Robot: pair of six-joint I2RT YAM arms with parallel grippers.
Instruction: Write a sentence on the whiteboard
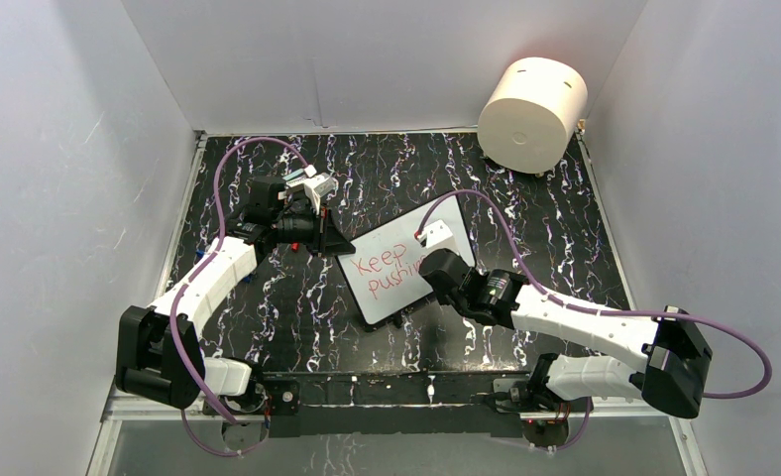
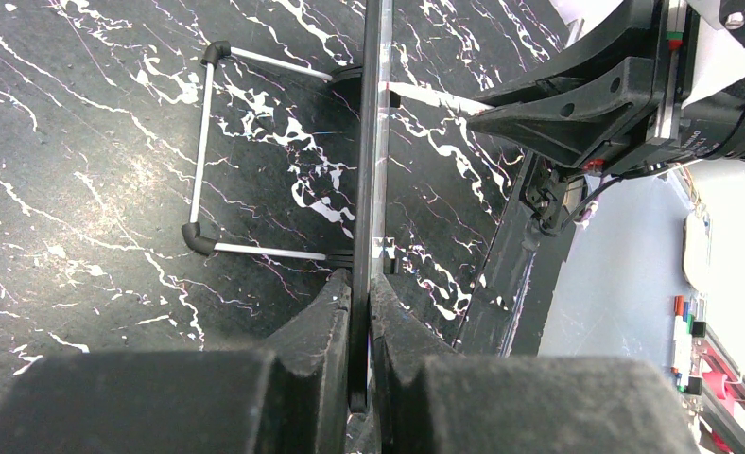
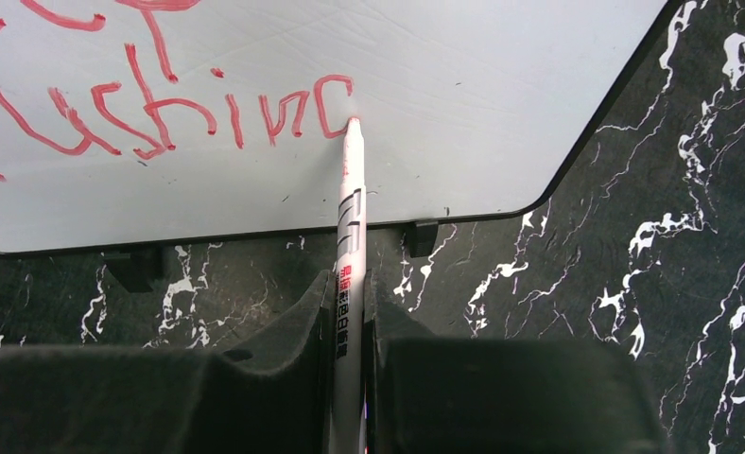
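Whiteboard (image 1: 387, 307) sits in the middle of the black marbled table (image 1: 525, 218), turned at an angle, its near corner toward the arm bases. Its lower rim rests on small black feet (image 3: 422, 236). The sentence (image 1: 387, 273) runs in red slanted lines: "Keep" above, "pushin" below, and then an open curve like a "c" as the last stroke (image 3: 334, 99).

The left gripper (image 2: 359, 312) is clamped on the board's far left edge, seen edge-on in the wrist view with both fingers pressed against the thin black rim. Behind the board there, what seems to be a wire stand (image 2: 199, 151) lies on the table, though how it joins the board is hard to make out.

The right gripper (image 3: 348, 293) is closed on a white marker (image 3: 350, 218), which points up the board with its red tip touching the surface just right of that last curve. A cream cylinder (image 1: 532, 114) stands well apart in the far right corner.
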